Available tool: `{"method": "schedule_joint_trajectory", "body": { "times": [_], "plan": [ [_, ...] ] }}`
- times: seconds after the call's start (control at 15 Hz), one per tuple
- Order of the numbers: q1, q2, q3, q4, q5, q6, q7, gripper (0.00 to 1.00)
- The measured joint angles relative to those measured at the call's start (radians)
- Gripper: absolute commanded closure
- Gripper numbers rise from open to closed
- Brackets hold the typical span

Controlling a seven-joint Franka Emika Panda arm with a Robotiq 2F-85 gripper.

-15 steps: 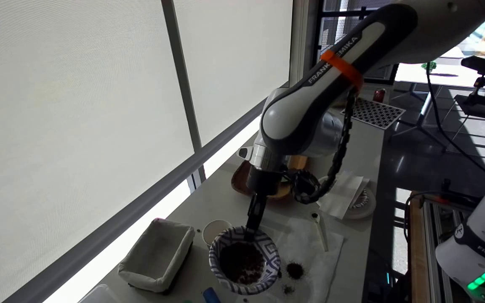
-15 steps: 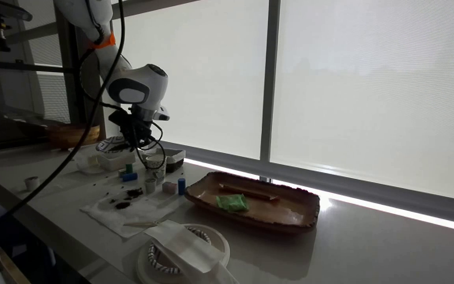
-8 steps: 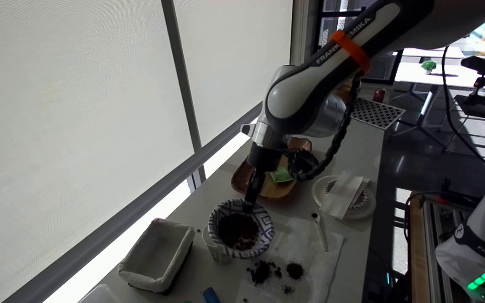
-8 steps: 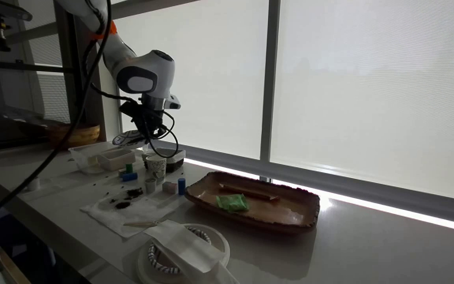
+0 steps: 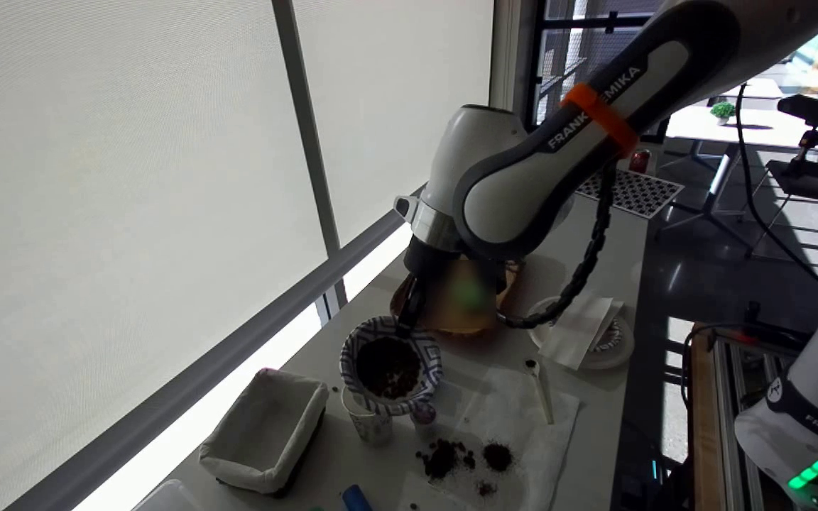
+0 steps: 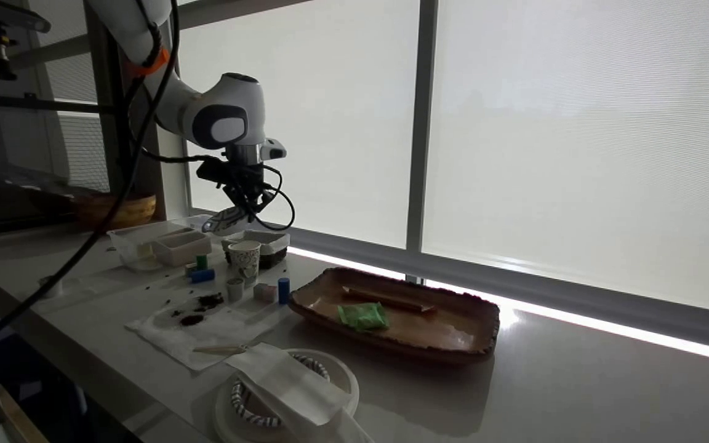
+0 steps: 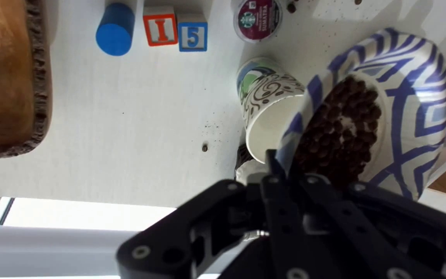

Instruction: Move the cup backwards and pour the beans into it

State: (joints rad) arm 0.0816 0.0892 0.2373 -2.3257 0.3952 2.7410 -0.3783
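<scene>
My gripper (image 7: 279,166) is shut on the rim of a white paper bowl (image 7: 412,116) with a blue-purple pattern. The bowl is held in the air, tilted, in both exterior views (image 5: 429,355) (image 6: 226,219). A dark brown heap of beans (image 7: 339,131) lies inside it and also shows in an exterior view (image 5: 389,369). The cup (image 7: 273,97) is white paper with a dark swirl pattern. It stands upright on the table in an exterior view (image 6: 245,261). In an exterior view (image 5: 373,427) the bowl hides part of its rim. The cup's mouth looks empty in the wrist view.
A cloth-lined box (image 5: 267,426) stands by the window near the cup. A coffee pod (image 7: 258,19), letter blocks (image 7: 160,27) and a blue cylinder (image 7: 115,29) are close by. A wooden tray (image 6: 453,335), a plate (image 6: 345,375) and a napkin (image 6: 164,341) with dark heaps lie around.
The gripper has carried the bowl up and across toward the cup, and the bowl's tilt has changed. The cup has not moved. The dark heaps on the napkin are now uncovered.
</scene>
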Motion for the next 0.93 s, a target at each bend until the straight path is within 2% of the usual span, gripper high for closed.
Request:
{"method": "schedule_joint_trajectory", "body": {
  "times": [0.4, 0.93],
  "plan": [
    [0.02, 0.037, -0.035, 0.043, -0.217, 0.065, 0.173, 0.99],
    [0.095, 0.11, -0.145, 0.14, -0.649, 0.065, 0.499, 0.99]
  ]
}}
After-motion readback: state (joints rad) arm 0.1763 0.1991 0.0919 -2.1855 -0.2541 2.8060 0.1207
